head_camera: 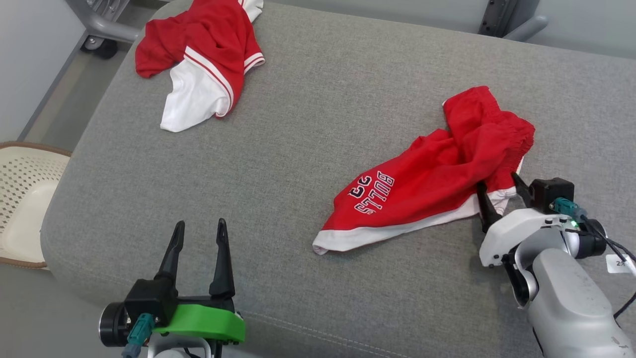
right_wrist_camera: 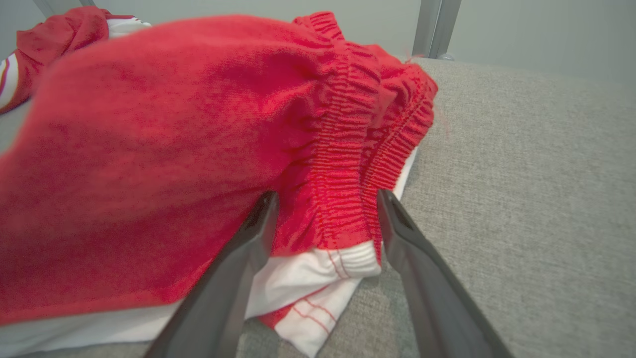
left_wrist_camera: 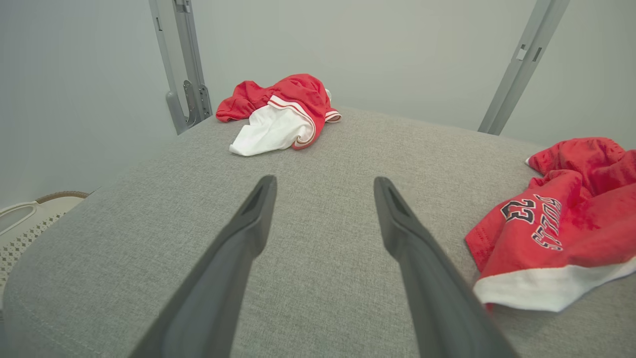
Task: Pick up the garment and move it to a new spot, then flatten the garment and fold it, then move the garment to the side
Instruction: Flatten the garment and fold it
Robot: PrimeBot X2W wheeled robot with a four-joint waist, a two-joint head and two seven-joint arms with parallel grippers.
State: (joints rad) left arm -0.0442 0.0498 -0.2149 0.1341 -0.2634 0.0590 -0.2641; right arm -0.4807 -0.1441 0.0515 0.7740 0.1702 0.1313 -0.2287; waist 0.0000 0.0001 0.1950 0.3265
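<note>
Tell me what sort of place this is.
Probably a test room set up for laundry folding: a grey cushioned bench holding red shorts and another red garment, a perforated basket beside it, metal posts against plain walls.

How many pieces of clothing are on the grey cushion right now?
2. A red-and-white garment lies crumpled on the cushion, far left; red shorts lie at the right, their edge inside the open right gripper. None looks hidden.
</note>
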